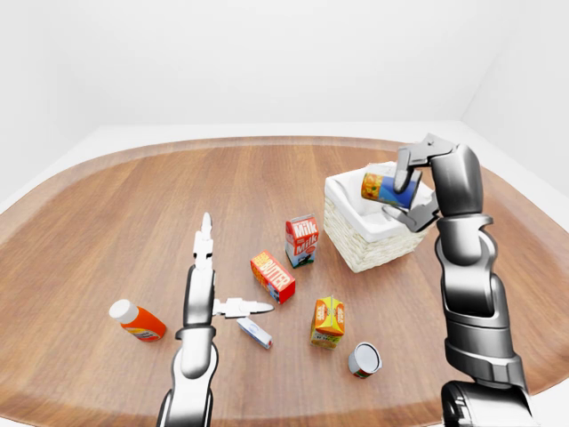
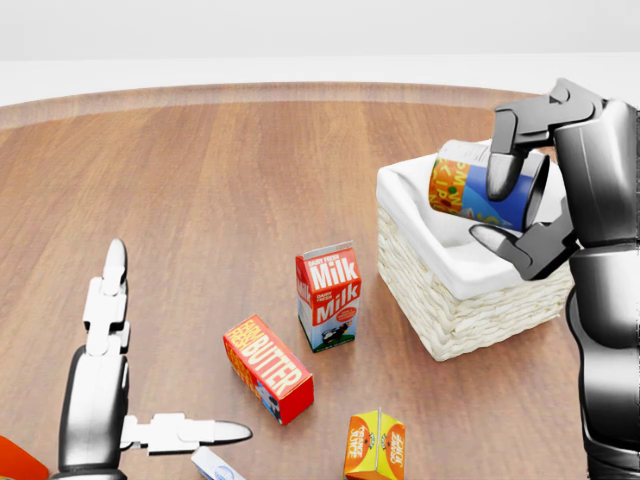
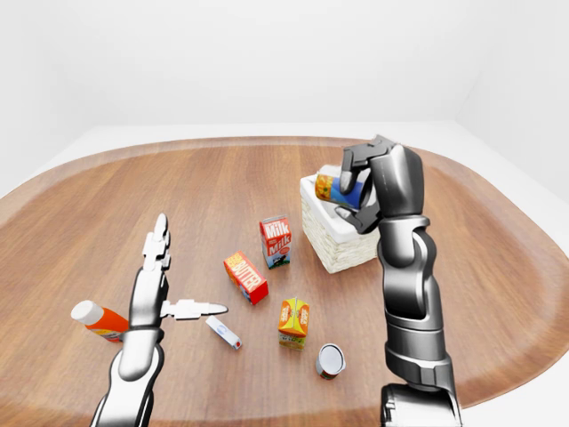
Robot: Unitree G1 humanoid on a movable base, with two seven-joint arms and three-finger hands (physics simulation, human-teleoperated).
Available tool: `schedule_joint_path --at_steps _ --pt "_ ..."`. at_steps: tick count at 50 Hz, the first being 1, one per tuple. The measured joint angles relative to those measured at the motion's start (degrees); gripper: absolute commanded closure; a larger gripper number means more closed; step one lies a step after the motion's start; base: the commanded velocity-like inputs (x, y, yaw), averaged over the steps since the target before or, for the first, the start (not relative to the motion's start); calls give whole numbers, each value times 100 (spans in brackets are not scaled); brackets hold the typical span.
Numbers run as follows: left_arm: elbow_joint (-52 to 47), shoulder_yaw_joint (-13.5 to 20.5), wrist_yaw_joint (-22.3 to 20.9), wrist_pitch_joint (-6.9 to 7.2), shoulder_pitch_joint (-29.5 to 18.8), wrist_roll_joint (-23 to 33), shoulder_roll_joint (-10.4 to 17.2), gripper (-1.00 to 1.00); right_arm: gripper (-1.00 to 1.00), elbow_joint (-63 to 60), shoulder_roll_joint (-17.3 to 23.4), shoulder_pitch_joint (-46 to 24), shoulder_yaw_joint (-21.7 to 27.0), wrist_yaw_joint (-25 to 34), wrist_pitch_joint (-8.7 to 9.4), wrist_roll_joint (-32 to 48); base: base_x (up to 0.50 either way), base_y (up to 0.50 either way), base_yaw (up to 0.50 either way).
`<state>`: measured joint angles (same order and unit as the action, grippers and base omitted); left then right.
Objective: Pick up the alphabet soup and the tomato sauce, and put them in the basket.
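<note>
My right hand point(image 2: 497, 210) is shut on the alphabet soup can point(image 2: 465, 185), a blue and orange tin held on its side. It hangs just above the white-lined wicker basket point(image 2: 450, 320), over the basket's middle part in the head view. A second tin, grey-topped with a red side, which I take for the tomato sauce point(image 1: 364, 358), lies on the wooden table low in the left-eye view, below the basket. My left hand point(image 2: 170, 345) is open at the lower left, fingers spread, holding nothing.
A milk carton point(image 2: 328, 296) stands left of the basket. A butter box point(image 2: 267, 367) and an orange juice carton point(image 2: 375, 445) lie below it. An orange bottle point(image 1: 138, 322) and a small white tube point(image 1: 254, 332) lie near my left hand.
</note>
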<state>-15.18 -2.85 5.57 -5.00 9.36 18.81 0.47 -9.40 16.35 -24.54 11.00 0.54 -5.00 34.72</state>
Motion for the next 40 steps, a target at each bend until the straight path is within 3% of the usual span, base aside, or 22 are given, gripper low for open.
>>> schedule_joint_path --at_steps 23,40 --pt "16 0 -5 0 0 9 -1 -100 100 3512 468 -2055 -514 -977 0 878 0 0 0" --pt "-4 17 -19 0 -34 -26 -3 -100 100 6113 507 -3470 -939 -1775 0 1693 0 0 0"
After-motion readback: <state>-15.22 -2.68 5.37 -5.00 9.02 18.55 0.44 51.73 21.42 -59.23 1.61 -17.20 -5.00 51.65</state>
